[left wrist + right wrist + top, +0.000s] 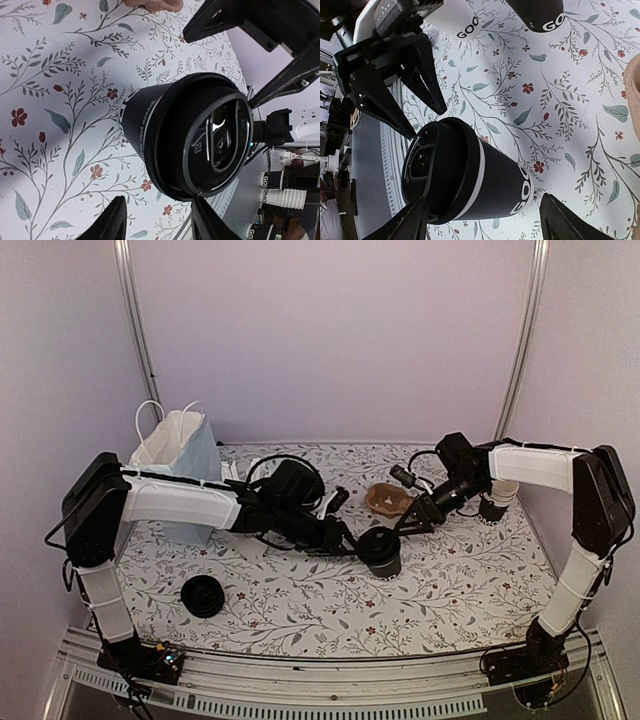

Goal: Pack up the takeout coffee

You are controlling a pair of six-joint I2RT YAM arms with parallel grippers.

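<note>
The takeout coffee (380, 552) is standing upright between the left gripper (351, 543) and right gripper (404, 528). Both are holding their jaws apart just beside it.

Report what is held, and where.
Cannot tell. The right gripper stands open beside the takeout coffee; the left gripper is at its lid, contact unclear.

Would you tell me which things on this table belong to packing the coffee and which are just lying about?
For the job:
takeout coffee
white paper bag, the likely place to pack it

Lying about:
pile of loose lids
stack of unlidded cups
brown tray
</note>
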